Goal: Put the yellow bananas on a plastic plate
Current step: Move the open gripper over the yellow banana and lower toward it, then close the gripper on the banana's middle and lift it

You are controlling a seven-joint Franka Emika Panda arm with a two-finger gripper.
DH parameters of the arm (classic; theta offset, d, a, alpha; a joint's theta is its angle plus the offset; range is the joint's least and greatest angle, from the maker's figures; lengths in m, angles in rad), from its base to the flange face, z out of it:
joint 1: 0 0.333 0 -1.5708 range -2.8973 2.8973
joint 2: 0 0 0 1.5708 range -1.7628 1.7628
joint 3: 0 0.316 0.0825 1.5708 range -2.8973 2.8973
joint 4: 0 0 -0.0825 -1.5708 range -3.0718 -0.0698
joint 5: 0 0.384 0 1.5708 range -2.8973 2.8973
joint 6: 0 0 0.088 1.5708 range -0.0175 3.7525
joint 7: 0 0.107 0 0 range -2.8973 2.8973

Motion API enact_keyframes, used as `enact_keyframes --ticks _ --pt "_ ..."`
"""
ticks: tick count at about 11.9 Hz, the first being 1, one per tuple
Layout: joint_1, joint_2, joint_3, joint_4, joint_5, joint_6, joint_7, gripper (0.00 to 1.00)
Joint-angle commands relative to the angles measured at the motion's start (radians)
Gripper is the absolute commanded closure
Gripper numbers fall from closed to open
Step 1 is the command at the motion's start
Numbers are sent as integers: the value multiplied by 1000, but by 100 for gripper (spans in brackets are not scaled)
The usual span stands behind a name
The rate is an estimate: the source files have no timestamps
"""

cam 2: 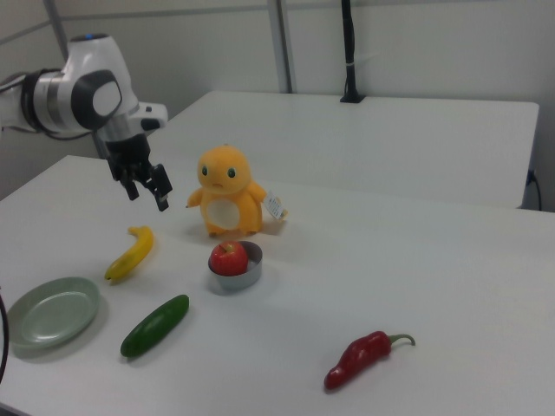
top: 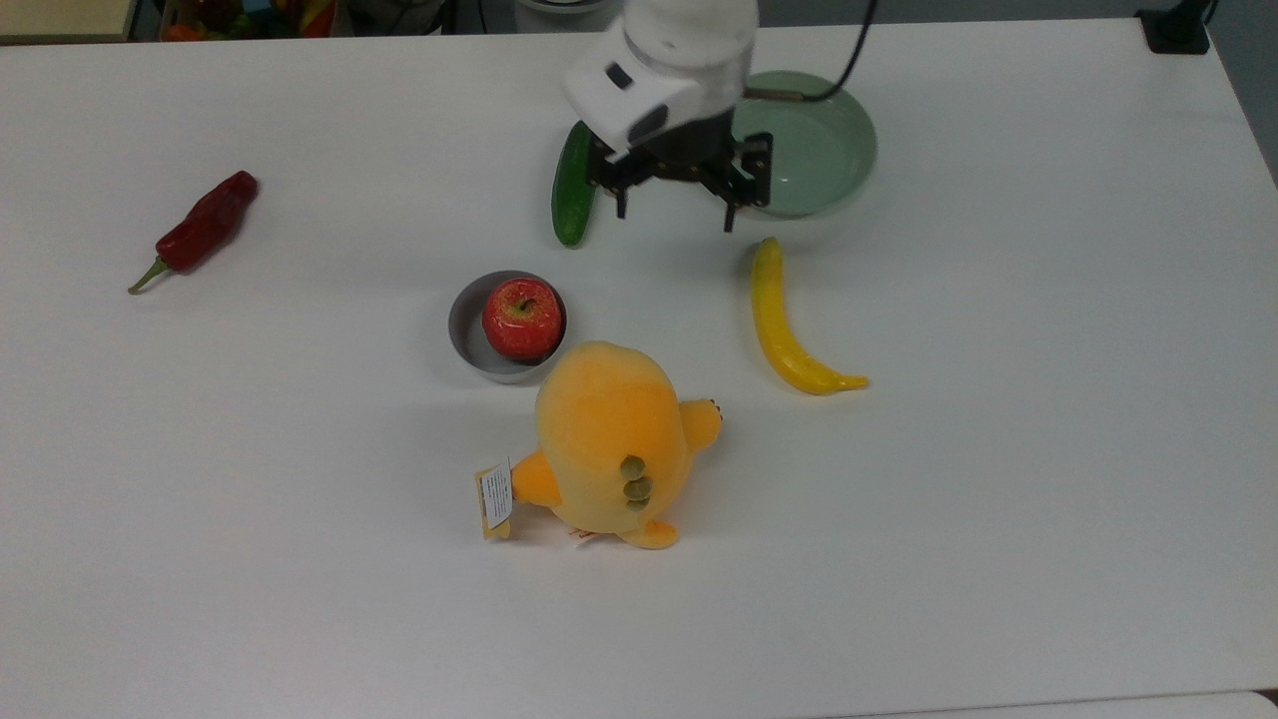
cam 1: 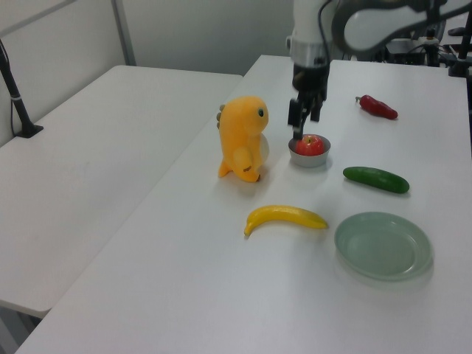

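The gripper hangs above the table with its fingers spread wide, holding nothing. The yellow banana lies well below and ahead of the fingertips, and the plastic plate is close behind it.

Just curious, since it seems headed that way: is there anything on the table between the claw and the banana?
No. In the top view the open claw hangs high above the table, short of the banana, with bare white table between them.
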Motion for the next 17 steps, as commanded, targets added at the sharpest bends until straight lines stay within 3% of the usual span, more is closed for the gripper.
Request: enact_keyframes --ticks 1,3,4,10,14,16,17 --pt "58 69 -11 0 -16 53 28 0" --pt "69 132 1 -1 -48 93 24 0" --pt "62 143 33 -3 -70 115 25 0" --pt "67 201 96 -15 -87 202 30 0" --pt "78 264 104 -15 -136 254 31 0" --pt "79 274 104 -15 -226 257 129 65" --pt "78 275 104 -15 -278 262 183 68"
